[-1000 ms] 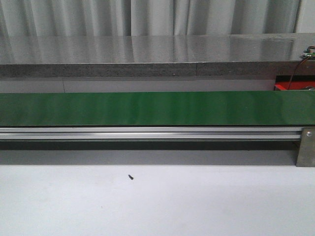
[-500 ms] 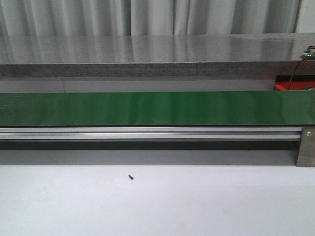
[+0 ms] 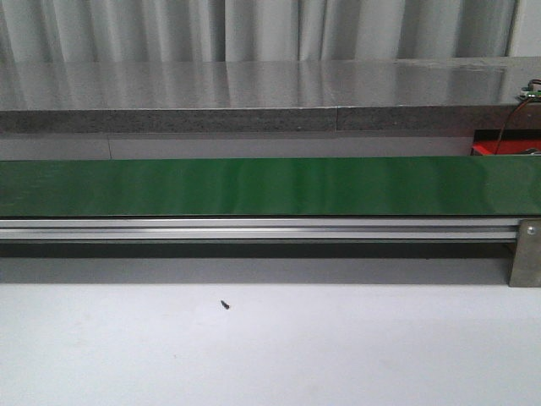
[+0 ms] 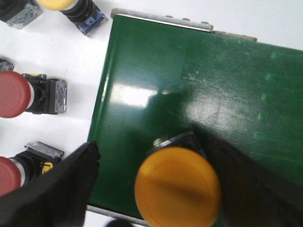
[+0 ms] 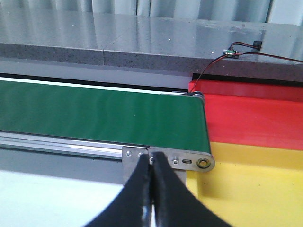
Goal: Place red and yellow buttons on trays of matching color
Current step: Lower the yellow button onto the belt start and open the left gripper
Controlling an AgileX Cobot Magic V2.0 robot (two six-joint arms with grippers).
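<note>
White worktop [image 3: 338, 355] is carrying the green belt [image 4: 199, 94], on whose near end a yellow button [image 4: 177, 187] is being straddled by spread left fingers [image 4: 57, 189], best closed squarely, while right fingers [image 5: 142, 189] are being pressed together.

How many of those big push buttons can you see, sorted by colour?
Yellow buttons: 2, one between the left claw's fingers over the green belt, one on the white table.
Red buttons: 2.
Total: 4.
</note>
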